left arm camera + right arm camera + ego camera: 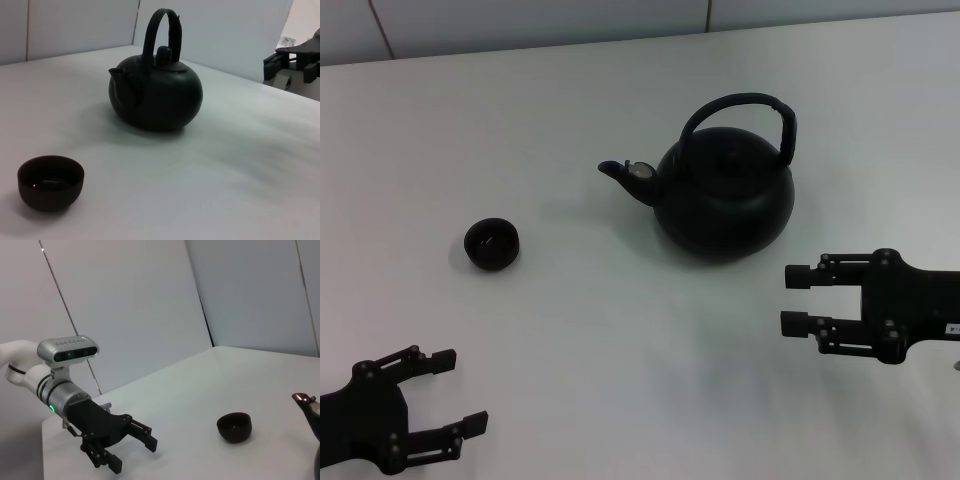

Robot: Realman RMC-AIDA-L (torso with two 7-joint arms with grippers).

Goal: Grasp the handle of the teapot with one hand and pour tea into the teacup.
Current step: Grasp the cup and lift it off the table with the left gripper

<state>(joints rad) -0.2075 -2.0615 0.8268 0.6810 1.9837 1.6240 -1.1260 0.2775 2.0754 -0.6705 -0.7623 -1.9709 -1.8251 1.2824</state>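
Open left claw [450,393] beside table's near edge [620,470]

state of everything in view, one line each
teapot: upright on the table, lid on, spout toward the teacup
handle: standing upright, ungrasped
teacup: upright, apart from the teapot
left gripper: open, near the table's front edge, holding nothing
right gripper: open, beside the teapot, holding nothing

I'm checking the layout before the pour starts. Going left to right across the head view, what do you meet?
Left gripper, open, at the near left → teacup → teapot with its spout toward the cup and its arched handle upright → right gripper, open, at the right, apart from the pot.
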